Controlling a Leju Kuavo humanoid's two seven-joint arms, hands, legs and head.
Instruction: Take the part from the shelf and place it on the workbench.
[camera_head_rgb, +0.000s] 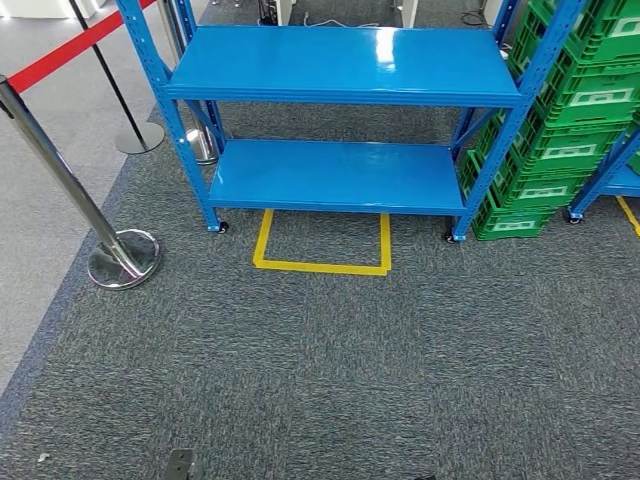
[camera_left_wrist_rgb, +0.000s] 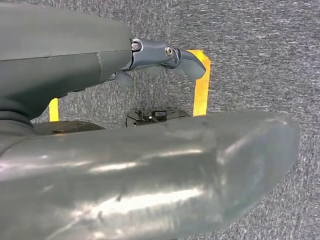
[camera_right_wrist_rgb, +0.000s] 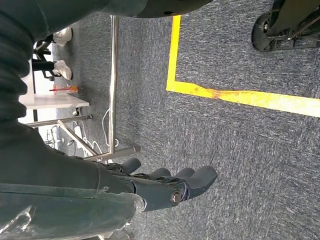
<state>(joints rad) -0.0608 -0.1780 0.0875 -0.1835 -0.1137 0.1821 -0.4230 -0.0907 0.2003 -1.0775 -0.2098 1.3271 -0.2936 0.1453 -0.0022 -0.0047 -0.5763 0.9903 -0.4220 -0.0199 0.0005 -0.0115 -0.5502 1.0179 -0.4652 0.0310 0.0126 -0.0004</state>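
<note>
Below your head camera, grey carpet stretches ahead of you. At your sides both arms hang toward that floor. Your left hand holds nothing: its dark fingers reach out straight above the carpet, with the thick grey thumb well apart from them. Your right hand also holds nothing, with its fingers extended side by side, close together, above the carpet. Near that hand, the wrist view shows a line of yellow tape on the floor.

Farther forward, a yellow tape outline marks a rectangle on the carpet, just in front of a blue shelf unit. You can see its lower shelf and the shelf above it; no part is visible on either of them, so you cannot tell where the part is.

To the left, a chrome barrier post stands on a round base, carrying a red belt. To the right of the shelf, green crates are stacked in a tall pile
</note>
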